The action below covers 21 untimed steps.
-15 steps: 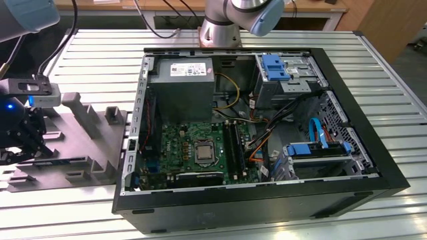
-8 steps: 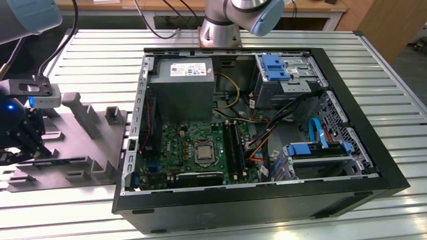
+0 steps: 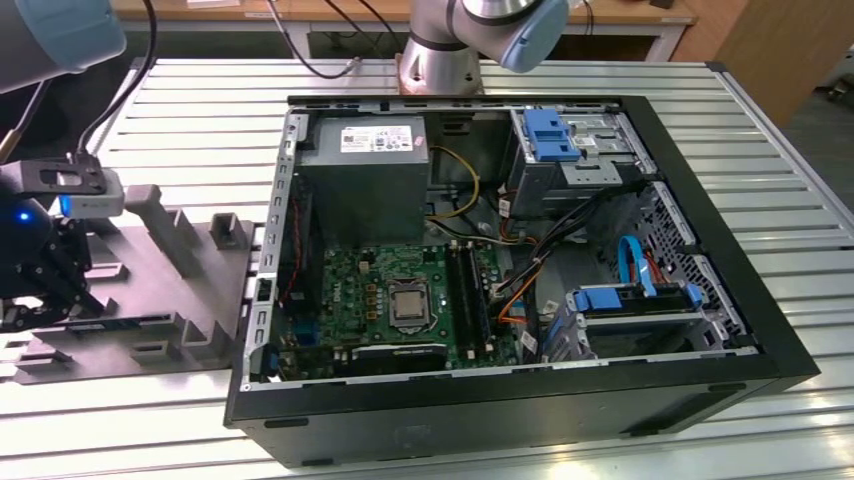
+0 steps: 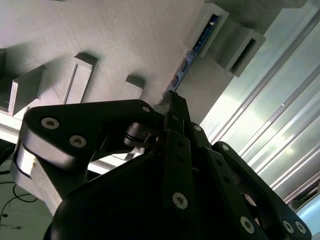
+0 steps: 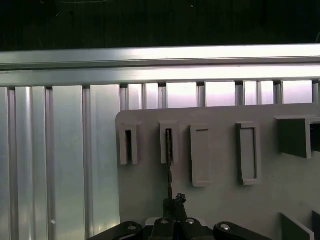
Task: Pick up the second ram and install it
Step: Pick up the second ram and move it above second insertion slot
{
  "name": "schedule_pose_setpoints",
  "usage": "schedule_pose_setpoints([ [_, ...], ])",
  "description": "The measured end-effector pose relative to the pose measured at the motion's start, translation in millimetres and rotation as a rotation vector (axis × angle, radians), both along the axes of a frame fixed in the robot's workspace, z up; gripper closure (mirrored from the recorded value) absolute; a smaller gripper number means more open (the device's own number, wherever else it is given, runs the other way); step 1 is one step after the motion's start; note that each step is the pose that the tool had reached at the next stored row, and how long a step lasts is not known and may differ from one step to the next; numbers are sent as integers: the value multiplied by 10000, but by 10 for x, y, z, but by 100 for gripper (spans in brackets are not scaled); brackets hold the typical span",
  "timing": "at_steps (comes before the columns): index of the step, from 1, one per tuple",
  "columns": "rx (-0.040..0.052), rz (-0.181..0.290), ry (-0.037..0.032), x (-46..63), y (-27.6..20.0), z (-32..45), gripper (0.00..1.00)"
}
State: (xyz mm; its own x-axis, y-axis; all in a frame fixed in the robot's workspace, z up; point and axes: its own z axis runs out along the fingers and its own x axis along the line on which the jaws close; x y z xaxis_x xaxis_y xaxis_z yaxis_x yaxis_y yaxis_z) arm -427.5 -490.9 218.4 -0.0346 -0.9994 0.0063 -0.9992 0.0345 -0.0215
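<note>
The second ram is a thin blue-green board standing on edge in the slotted blocks of the grey tray. In the first wrist view the ram appears edge-on, running from a tray block down to my gripper. In the second wrist view my gripper has its black fingers drawn together next to the near end of the stick. In the exterior view my gripper hangs low over the tray at the far left, with the ram as a dark strip beside it.
An open computer case lies to the exterior view's right of the tray, with the motherboard and its long black slot rails facing up. Cables, drive bays and a power supply crowd the case. A ribbed metal table lies underneath.
</note>
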Motion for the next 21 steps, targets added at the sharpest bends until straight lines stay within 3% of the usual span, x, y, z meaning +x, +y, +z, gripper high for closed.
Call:
schedule_pose_setpoints([
  [13, 0, 45, 1, -1, -6, -10, 90],
  [18, 0, 45, 0, -1, -6, -10, 77],
  [19, 0, 45, 0, -1, -5, -10, 70],
  [21, 3, 70, -4, 0, -5, -23, 70],
])
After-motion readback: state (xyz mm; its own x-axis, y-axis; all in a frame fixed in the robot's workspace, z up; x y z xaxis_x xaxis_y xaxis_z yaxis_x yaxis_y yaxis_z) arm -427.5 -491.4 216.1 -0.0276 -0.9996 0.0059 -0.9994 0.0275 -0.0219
